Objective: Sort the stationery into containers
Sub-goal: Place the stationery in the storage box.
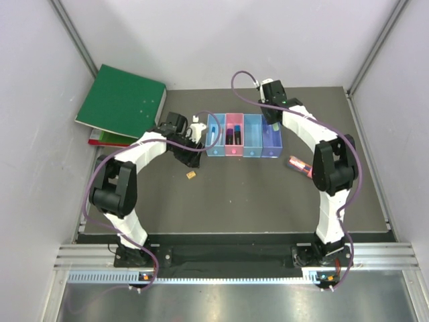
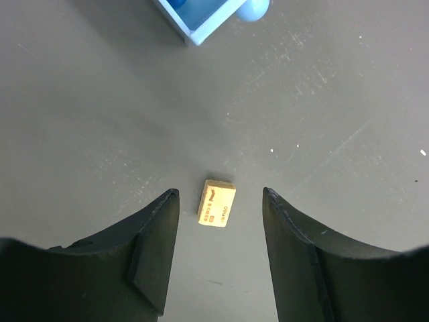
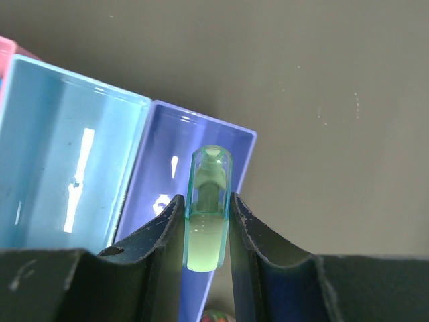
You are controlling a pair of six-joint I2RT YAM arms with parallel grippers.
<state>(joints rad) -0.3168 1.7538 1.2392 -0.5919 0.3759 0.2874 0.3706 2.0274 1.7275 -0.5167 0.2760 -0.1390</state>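
Four joined bins (image 1: pixel 243 154) sit on the worktop (image 1: pixel 234 201). The left light-blue bin (image 1: pixel 216 142) holds a blue-capped pen (image 1: pixel 213 131) and the pink bin (image 1: pixel 234 146) a dark marker (image 1: pixel 236 134). The second light-blue bin (image 3: pixel 67 168) looks empty.

The right gripper (image 3: pixel 205 201) has its jaws clenched on the small green piece (image 3: pixel 209 181). Its long axis runs along the fingers, capped end outward, directly above the purple bin (image 3: pixel 201 119); releasing there should drop it in.

The left gripper (image 2: pixel 220 194) has its jaws released, straddling the tiny tan eraser (image 2: pixel 216 203) without touching it. The eraser lies lengthwise along the fingers, so closing would pinch its narrow width. A chunky red tube (image 1: pixel 299 165) lies right of the bins, nearer the right arm.
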